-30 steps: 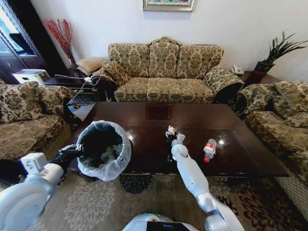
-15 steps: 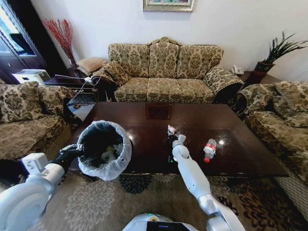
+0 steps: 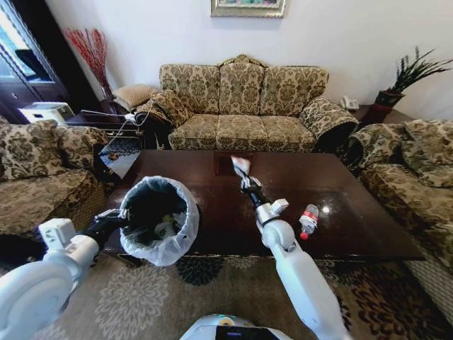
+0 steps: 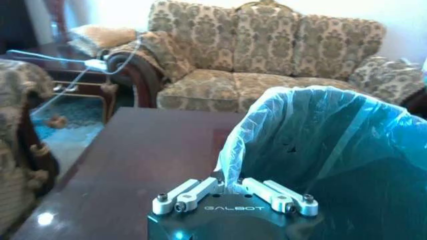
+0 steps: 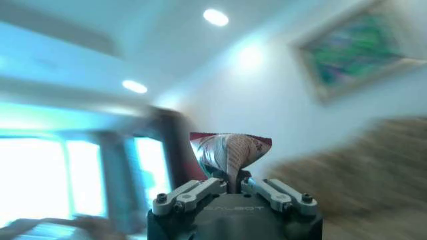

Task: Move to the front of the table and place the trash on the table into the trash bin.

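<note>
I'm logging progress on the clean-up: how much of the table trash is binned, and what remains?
Some litter already lies inside the round dark trash bin lined with a whitish plastic bag, whose rim the left gripper pinches. In hand: the right gripper, raised above the dark glossy wooden table, is shut on a crinkled wrapper. Left: the clear plastic bottle with red label, lying on the table.

walls: plain white, framed painting (image 3: 248, 7) at top centre | seating: floral three-seat sofa (image 3: 244, 106) against the far wall, matching armchair (image 3: 35, 170) at left, another (image 3: 414, 177) at right | floor: patterned rug (image 3: 212, 297) along the bottom | decor: red twigs (image 3: 88, 49) upper left, potted plant (image 3: 403, 78) upper right | light: ceiling spotlights (image 5: 217, 17), bright window (image 5: 40, 175)
</note>
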Controlling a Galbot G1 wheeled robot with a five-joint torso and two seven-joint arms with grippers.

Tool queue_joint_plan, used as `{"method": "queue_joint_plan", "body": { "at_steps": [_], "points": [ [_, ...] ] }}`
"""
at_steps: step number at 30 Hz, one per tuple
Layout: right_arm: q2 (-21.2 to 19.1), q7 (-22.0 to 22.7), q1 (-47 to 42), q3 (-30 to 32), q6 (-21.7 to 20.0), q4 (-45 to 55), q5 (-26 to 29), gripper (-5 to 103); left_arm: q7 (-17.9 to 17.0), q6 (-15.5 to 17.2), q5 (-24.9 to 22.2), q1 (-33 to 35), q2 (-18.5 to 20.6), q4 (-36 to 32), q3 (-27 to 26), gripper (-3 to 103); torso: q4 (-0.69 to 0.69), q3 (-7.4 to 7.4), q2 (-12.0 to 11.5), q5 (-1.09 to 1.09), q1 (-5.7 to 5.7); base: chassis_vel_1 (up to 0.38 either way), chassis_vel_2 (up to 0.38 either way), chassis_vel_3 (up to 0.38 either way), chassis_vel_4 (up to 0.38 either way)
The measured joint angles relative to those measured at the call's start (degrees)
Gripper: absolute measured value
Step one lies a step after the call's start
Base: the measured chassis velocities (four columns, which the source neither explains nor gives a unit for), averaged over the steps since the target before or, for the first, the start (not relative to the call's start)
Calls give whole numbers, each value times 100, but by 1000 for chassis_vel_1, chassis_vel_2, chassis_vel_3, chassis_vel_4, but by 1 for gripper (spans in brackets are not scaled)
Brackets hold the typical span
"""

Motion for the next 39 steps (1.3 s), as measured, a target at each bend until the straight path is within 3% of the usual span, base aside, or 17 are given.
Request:
{"method": "queue_joint_plan", "body": {
  "at_steps": [1,6,11,19,24,26,30,32,33,37,39],
  "points": [
    [-93,-242,-95,-178,56,331,25,3,-19,6,-101,-35,126,0,-4,2,0,0,0,1,0,0,0,0,0],
    [-272,-487,-255,-770,51,937,-27,3,-39,10,-222,-65,302,0,-45,2,-1,0,0,1,-1,0,0,0,0],
    [-302,-574,-191,-1348,93,818,-490,3,-29,26,-219,-33,194,0,-16,2,1,0,0,1,-1,0,0,0,0],
    [-211,-574,-49,-1676,90,607,-920,3,-15,51,-206,18,144,0,-48,2,1,0,0,1,0,0,0,0,0],
    [-165,-573,-15,-1726,44,551,-1035,29,2,51,-187,24,97,0,-18,2,0,0,0,1,0,0,0,0,0],
    [-159,-564,-3,-1733,43,540,-1045,29,21,50,-182,19,91,0,-3,2,0,0,0,1,0,0,0,0,0],
    [-86,-389,122,-1792,-28,470,-1075,51,79,45,-174,4,80,0,28,2,0,0,0,1,0,0,0,0,0],
    [-58,-343,182,-1812,-43,420,-1092,51,90,44,-173,-3,75,0,35,2,0,0,0,1,0,0,0,0,0],
    [-8,-264,279,-1858,-60,339,-1114,61,106,44,-172,-8,64,0,40,2,0,0,0,1,0,0,0,0,0],
    [60,-184,420,-1894,-89,236,-1122,72,124,44,-168,0,42,0,51,2,0,0,0,1,0,0,0,0,0],
    [107,-103,515,-1879,-94,180,-1110,84,129,44,-163,0,33,0,58,2,1,1,0,1,0,0,0,0,0]
  ]
}}
